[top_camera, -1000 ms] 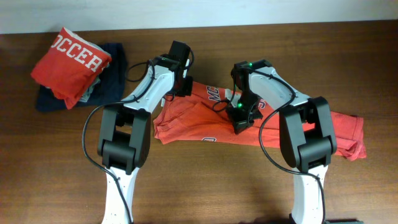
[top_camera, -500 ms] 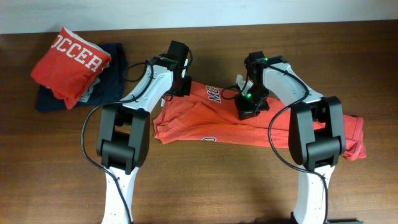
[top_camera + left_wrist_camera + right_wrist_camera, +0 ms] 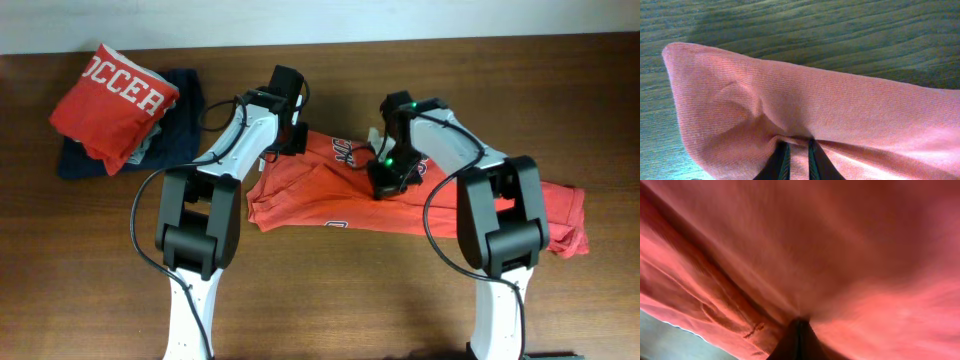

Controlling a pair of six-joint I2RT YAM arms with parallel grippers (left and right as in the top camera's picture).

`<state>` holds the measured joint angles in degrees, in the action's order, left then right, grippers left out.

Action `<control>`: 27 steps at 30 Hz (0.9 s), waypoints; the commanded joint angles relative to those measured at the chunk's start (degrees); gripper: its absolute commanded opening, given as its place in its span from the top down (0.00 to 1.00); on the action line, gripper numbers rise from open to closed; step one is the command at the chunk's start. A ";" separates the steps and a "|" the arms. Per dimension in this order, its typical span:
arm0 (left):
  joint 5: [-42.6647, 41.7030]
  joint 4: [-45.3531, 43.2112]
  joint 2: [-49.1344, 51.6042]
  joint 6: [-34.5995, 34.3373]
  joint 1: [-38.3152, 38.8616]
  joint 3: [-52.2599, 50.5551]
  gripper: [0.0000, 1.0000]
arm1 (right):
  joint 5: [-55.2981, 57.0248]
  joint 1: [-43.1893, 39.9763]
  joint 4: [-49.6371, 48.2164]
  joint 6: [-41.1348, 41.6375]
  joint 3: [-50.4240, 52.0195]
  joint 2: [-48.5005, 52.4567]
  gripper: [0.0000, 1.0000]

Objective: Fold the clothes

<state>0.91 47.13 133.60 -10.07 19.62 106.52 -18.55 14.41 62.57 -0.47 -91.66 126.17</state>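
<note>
Coral-red cotton T-shirt with white lettering [image 3: 320, 200] lies crumpled on the brown wooden tabletop [image 3: 330, 290]. Left tool [image 3: 798, 150] stays pinched on the shirt's far edge; right tool [image 3: 799, 327], clamped on its middle cloth, has swung back leftward across the shirt, probably gathering a fold.

Right end effector [image 3: 799, 326] tips buried in T-shirt [image 3: 850, 250] folds, wrist view blurred. Overhead: lettering [image 3: 345, 153] beneath it mostly covered.

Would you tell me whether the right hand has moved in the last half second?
Yes: the right hand shifted left, toward the folded pile, gripping the shirt.
</note>
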 commanded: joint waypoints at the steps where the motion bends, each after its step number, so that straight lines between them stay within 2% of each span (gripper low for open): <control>1: 0.85 0.20 0.63 0.76 -0.68 1.11 0.86 | -0.79 0.96 1.29 -0.09 1.14 -2.03 0.96; 10: 0.83 0.15 0.63 0.76 -0.68 1.11 0.86 | -2.45 0.94 8.63 -0.11 0.98 -2.08 0.96; 27: 0.87 0.20 0.63 0.76 -0.68 1.11 0.86 | 1.25 0.83 6.93 -0.07 -0.28 -3.48 0.96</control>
<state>0.91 47.13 133.60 -10.07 19.46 106.52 -18.09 14.96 69.34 -0.43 -90.89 125.93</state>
